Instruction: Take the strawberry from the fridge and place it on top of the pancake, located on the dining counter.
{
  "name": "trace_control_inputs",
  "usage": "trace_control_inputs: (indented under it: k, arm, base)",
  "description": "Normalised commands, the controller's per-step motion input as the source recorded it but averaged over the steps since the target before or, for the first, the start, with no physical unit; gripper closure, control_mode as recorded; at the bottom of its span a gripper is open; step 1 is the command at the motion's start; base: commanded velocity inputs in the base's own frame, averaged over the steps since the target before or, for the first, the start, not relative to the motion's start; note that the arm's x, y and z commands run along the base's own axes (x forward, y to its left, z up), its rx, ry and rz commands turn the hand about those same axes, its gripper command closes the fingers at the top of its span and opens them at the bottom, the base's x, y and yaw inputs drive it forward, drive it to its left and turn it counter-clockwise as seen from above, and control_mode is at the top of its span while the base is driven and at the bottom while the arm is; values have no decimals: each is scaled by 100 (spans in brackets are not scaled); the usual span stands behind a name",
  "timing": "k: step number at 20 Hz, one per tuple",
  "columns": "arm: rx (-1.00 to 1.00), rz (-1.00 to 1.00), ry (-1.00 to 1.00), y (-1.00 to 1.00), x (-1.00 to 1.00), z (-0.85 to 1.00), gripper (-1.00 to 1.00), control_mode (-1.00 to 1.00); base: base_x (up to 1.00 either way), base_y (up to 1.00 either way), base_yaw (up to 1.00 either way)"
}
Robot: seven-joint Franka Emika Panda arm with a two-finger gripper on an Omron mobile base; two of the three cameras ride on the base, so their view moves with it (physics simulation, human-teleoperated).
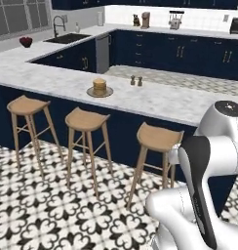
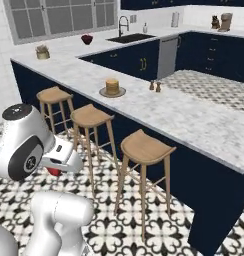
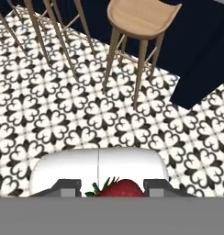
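One strawberry (image 3: 119, 188) between the hand's (image 3: 112, 187) fingertips; no legible writing.

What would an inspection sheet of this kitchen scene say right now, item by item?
Surface: dining counter, marble top, navy base.
Job's things: pancake stacked on its plate; strawberry between the fingers.
Clutter: two small shakers near the plate; dark red bowl and potted plant further off.
Grippers: gripper shut on the strawberry, low above the floor.
Cables: nothing seen.
Surroundings: three wooden stools, patterned floor, sink.
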Motion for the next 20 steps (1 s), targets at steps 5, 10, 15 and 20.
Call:
trace_control_inputs:
  k: [5,10,15,20]
  arm:
    - [0,0,0,0,0,0,100,100]
    - [0,0,0,0,0,0,100,100]
    - [0,0,0,0,0,0,100,100]
    - [0,0,0,0,0,0,100,100]
  base:
    - [33,100,-50]
    - [35,100,-50]
    - [37,100,-50]
    - [38,100,-49]
